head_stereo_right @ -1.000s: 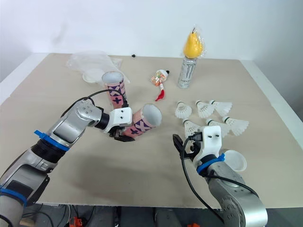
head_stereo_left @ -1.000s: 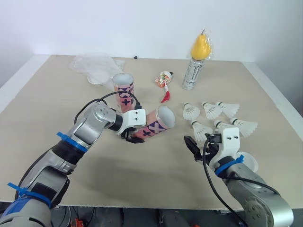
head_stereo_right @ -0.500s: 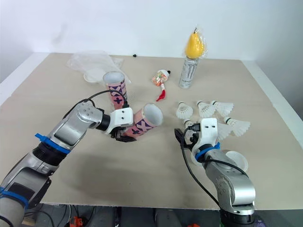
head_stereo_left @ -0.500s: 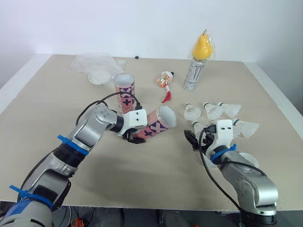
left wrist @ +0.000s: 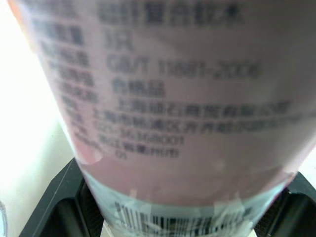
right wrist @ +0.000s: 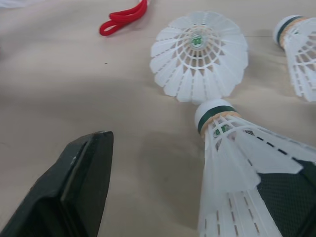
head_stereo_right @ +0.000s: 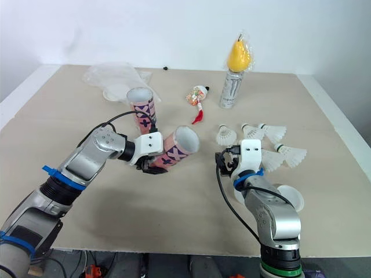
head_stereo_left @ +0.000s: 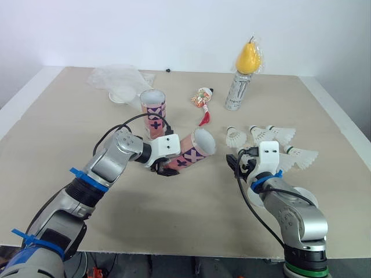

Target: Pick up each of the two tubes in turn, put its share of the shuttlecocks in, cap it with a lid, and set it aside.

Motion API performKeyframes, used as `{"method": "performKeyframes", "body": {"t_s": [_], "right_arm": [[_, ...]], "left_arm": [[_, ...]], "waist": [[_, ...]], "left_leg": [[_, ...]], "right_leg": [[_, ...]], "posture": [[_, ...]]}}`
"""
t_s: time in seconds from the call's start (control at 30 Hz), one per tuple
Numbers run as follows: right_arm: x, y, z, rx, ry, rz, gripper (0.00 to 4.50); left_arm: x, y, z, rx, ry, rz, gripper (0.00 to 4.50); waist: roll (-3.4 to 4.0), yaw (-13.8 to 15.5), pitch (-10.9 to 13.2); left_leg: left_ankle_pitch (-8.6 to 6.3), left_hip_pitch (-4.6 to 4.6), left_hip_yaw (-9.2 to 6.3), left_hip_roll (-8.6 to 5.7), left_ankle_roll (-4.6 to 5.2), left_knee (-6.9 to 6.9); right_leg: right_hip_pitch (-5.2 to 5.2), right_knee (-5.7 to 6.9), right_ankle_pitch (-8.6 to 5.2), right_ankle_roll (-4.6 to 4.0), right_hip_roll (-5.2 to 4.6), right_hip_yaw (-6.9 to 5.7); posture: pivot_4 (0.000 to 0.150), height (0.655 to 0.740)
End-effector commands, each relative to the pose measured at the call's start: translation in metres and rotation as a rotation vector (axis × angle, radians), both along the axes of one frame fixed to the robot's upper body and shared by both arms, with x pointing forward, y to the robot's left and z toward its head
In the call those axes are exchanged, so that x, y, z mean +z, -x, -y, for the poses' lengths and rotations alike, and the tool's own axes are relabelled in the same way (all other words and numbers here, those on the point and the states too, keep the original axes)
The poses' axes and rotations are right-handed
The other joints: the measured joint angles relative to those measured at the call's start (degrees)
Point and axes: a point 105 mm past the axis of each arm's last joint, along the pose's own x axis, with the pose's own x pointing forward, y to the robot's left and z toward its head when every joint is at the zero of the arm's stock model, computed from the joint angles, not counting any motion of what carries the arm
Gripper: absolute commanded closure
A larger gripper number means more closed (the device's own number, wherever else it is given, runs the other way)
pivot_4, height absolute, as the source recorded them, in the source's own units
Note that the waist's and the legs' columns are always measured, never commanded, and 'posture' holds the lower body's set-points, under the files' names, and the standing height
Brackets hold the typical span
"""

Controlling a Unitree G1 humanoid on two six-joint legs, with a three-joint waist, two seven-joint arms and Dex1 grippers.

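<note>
My left gripper (head_stereo_left: 164, 167) is shut on a pink tube (head_stereo_left: 191, 152), held tilted just above the table with its open mouth facing right. The tube's printed label (left wrist: 168, 98) shows close up in the left wrist view. A second pink tube (head_stereo_left: 153, 108) stands upright behind it. Several white shuttlecocks (head_stereo_left: 259, 135) lie at the right. My right gripper (head_stereo_left: 239, 163) is open and low over the table. One shuttlecock (right wrist: 232, 163) lies between its fingers (right wrist: 69, 192), cork pointing away. Another shuttlecock (right wrist: 198, 54) sits just beyond.
A white lid (head_stereo_left: 120, 94) rests by a clear plastic bag (head_stereo_left: 116, 76) at the back left. Another lid (head_stereo_right: 285, 197) lies beside my right forearm. A drink can (head_stereo_left: 236, 91) topped with a yellow pear (head_stereo_left: 247, 57) stands at the back. A patterned ornament with a red tassel (head_stereo_left: 203, 103) lies mid-table.
My right gripper has moved forward into the shuttlecocks and now straddles one. The left gripper holds the tilted tube in the same place.
</note>
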Motion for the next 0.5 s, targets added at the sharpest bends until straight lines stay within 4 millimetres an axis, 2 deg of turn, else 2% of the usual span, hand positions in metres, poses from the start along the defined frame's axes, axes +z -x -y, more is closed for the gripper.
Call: {"method": "performKeyframes", "body": {"t_s": [0.03,0.13,0.2,0.4,0.5], "right_arm": [[0.010,-0.002,0.001,-0.015,0.021,0.039,2.26],[0.010,-0.001,0.001,-0.020,0.030,0.038,3.71],[0.009,0.000,0.000,-0.018,0.038,0.035,4.46],[0.011,0.003,-0.001,-0.010,0.066,0.039,4.46],[0.022,0.007,-0.004,0.023,0.096,0.062,4.46]], "left_arm": [[0.000,-0.001,0.001,0.004,0.002,0.013,1.18],[0.001,-0.001,0.001,0.007,0.005,0.012,1.18],[0.000,-0.003,0.000,0.012,0.002,0.015,1.18],[0.001,-0.005,-0.003,0.021,0.000,0.014,1.18],[0.001,-0.007,-0.004,0.027,0.003,0.011,1.18]], "waist": [[0.00,0.0,0.0],[0.00,0.0,0.0],[0.00,0.0,0.0],[0.02,0.0,0.0],[0.03,0.0,0.0]], "left_leg": [[0.00,0.00,0.00,0.00,0.00,0.00],[0.01,0.00,-0.01,-0.01,0.01,0.00],[0.01,0.00,-0.01,-0.02,0.01,0.00],[0.02,0.00,-0.03,-0.02,0.03,0.02],[0.04,0.01,-0.04,-0.03,0.06,0.02]], "right_leg": [[0.00,0.00,0.00,0.00,0.00,0.00],[0.01,0.00,0.00,0.00,0.00,0.00],[0.01,0.00,0.00,0.00,-0.01,0.00],[0.04,0.00,0.00,-0.01,0.00,0.00],[0.05,0.00,0.00,-0.02,0.00,0.00]], "posture": [[0.150,0.7400],[0.150,0.7400],[0.150,0.7400],[0.150,0.7400],[0.150,0.7400]]}}
